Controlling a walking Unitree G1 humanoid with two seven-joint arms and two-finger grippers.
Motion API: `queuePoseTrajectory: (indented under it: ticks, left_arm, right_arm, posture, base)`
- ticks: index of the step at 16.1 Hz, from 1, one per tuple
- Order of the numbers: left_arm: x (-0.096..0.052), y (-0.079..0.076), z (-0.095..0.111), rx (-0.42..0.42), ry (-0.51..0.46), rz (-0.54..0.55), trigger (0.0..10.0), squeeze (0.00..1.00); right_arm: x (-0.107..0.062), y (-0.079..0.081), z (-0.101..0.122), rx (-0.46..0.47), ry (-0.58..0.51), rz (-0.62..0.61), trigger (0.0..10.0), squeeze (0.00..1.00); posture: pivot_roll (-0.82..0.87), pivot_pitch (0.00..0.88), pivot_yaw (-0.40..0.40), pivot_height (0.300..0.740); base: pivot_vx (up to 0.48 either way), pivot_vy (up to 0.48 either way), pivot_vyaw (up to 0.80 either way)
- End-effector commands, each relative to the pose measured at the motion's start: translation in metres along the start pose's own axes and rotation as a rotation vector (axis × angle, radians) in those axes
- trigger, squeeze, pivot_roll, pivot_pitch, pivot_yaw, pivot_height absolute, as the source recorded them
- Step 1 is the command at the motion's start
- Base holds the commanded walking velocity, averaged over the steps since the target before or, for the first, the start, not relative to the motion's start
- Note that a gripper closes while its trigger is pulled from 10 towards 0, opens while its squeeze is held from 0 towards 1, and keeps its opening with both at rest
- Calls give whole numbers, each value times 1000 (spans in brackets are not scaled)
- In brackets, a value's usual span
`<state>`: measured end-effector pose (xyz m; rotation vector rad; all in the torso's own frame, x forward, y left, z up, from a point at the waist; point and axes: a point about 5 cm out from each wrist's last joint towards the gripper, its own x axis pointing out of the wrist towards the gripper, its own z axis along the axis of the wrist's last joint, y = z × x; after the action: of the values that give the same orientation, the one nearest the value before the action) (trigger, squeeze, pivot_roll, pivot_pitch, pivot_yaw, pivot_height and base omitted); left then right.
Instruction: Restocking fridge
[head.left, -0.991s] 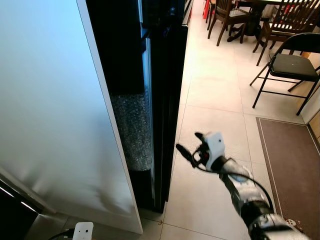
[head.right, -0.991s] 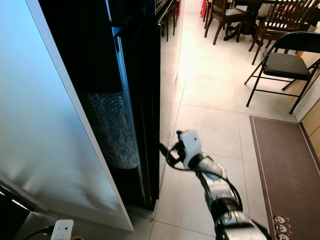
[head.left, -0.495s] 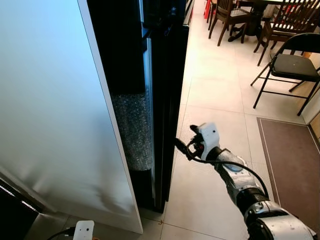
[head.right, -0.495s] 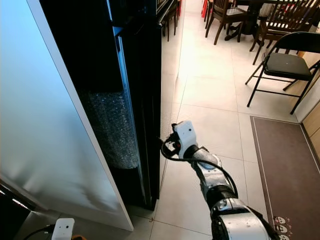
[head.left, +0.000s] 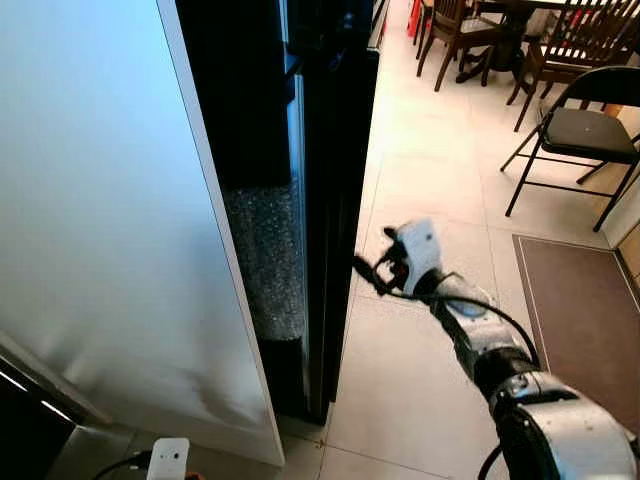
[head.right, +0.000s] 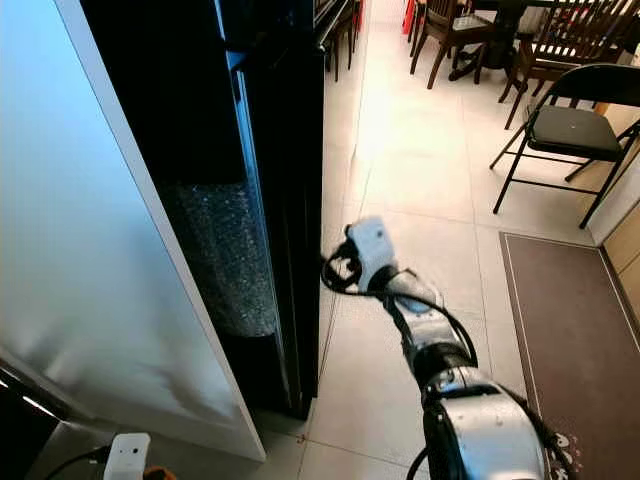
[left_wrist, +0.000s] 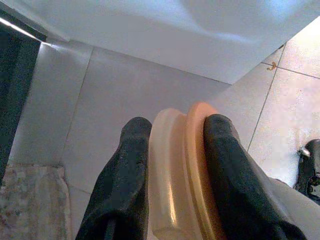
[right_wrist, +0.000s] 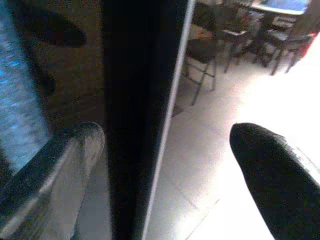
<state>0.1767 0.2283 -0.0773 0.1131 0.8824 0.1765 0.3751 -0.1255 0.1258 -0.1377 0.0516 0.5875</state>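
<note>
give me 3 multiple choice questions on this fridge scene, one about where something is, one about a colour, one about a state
1. Where is the right pincer?
A. at the edge of the dark fridge door
B. on the folding chair
C. flat on the brown mat

2. What colour is the thing held in the left pincer?
A. blue and green
B. cream and orange
C. black and red

3. What state are the right pincer's fingers in?
A. shut tight on a bottle
B. open, set either side of the door's edge
C. shut on a chair leg

Answers:
1. A, since the head views put the fingertips against the door's edge.
2. B, since the left wrist view shows a cream and orange container between the fingers.
3. B, since the right wrist view shows the fingers spread with the door's edge between them.
</note>
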Motion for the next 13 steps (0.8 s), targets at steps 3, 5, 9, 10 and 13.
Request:
queuePoseTrajectory:
  ticks: [3, 5, 9, 10, 13]
  left_arm:
    - [-1, -10, -6, 2, 25, -34, 10000, 0]
    - [-2, -10, -9, 5, 31, -34, 10000, 0]
    - [-2, -10, -9, 13, 31, -36, 10000, 0]
    - [-2, -10, -8, 17, 28, -37, 10000, 0]
    - [-2, -11, -7, 30, 21, -43, 10000, 0]
  right_arm:
    - [-1, -13, 8, -9, -30, -140, 10000, 0]
    - [-6, -24, 8, -24, -43, -244, 10000, 0]
    - [-8, -31, 11, 14, -55, -285, 10000, 0]
    - [-5, -28, 15, 9, -67, -261, 10000, 0]
    - [1, -24, 24, 11, -91, -227, 10000, 0]
  posture:
    - [25, 0, -27, 740]
    - [25, 0, -25, 740]
    - [25, 0, -24, 740]
    - [26, 0, -22, 740]
    - [31, 0, -20, 740]
  base:
    - [0, 0, 0]
    - [0, 0, 0]
    - [0, 0, 0]
    - [0, 0, 0]
    - [0, 0, 0]
